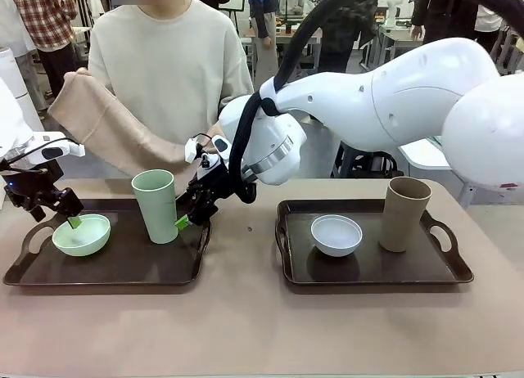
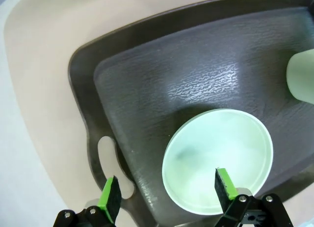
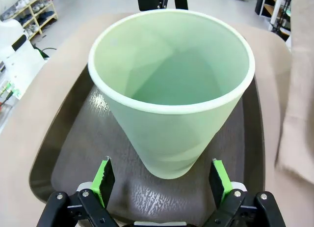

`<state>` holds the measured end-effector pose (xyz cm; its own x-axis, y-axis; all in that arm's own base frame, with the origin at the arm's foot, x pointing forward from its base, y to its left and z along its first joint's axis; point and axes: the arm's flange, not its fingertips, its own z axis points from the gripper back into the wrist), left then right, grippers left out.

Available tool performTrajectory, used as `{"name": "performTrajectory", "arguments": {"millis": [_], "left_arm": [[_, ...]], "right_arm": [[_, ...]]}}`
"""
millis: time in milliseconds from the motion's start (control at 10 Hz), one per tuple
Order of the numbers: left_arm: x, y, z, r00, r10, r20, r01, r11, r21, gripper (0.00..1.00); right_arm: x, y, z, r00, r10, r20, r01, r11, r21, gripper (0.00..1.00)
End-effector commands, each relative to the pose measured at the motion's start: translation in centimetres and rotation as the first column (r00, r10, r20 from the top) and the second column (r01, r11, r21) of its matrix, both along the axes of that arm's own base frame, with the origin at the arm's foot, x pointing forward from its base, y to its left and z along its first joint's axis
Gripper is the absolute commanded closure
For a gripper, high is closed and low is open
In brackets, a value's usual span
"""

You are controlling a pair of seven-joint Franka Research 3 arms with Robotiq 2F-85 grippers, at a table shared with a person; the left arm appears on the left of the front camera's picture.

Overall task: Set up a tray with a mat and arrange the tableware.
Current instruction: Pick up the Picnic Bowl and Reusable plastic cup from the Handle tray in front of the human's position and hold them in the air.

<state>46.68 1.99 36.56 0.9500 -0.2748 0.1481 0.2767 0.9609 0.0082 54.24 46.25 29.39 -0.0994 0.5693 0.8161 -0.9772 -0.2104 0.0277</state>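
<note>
At left tray's (image 1: 106,281) left end, left gripper (image 1: 74,221), jaws apart, astride green bowl's (image 1: 82,237) rim, right gripper (image 1: 184,222), jaws apart, beside green cup (image 1: 155,204) toward right edge, white bowl (image 1: 336,234) and brown cup (image 1: 405,214) on right tray (image 1: 368,280).

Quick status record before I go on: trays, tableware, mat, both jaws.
left tray: green bowl and green cup on it, no mat
right tray: white bowl and tan cup on it, no mat
mat: held up by the person, off the table
left jaws: open, straddling the green bowl's rim
right jaws: open, low beside the green cup, not gripping
</note>
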Motion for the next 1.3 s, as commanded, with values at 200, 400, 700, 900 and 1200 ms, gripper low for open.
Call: {"name": "performTrajectory", "arguments": {"millis": [200,400,700,900,1200], "left_arm": [[-0.4,0.0,-1.4,0.998,-0.058,0.019,0.058,0.998,-0.001,0.0],[-0.2,0.0,-1.8,0.998,-0.058,0.007,0.058,0.998,0.002,0.0],[0.2,-0.7,-2.5,0.998,-0.057,-0.001,0.057,0.998,-0.003,0.0],[0.4,-0.7,-2.8,0.999,-0.051,-0.005,0.051,0.999,-0.001,0.0],[1.3,-0.9,-3.0,0.999,-0.037,-0.008,0.037,0.999,-0.015,0.0]], "right_arm": [[1.7,2.5,-0.7,1.0,0.013,0.005,-0.013,1.0,0.0,0.0],[1.8,3.1,-1.0,0.999,0.03,-0.013,-0.03,1.0,0.005,0.0],[2.0,4.1,-1.0,0.998,0.043,-0.041,-0.042,0.999,0.035,0.0],[2.0,4.8,-1.0,0.997,0.052,-0.059,-0.05,0.998,0.042,0.0],[2.1,5.7,-1.1,0.995,0.07,-0.069,-0.067,0.997,0.044,0.0]]}}
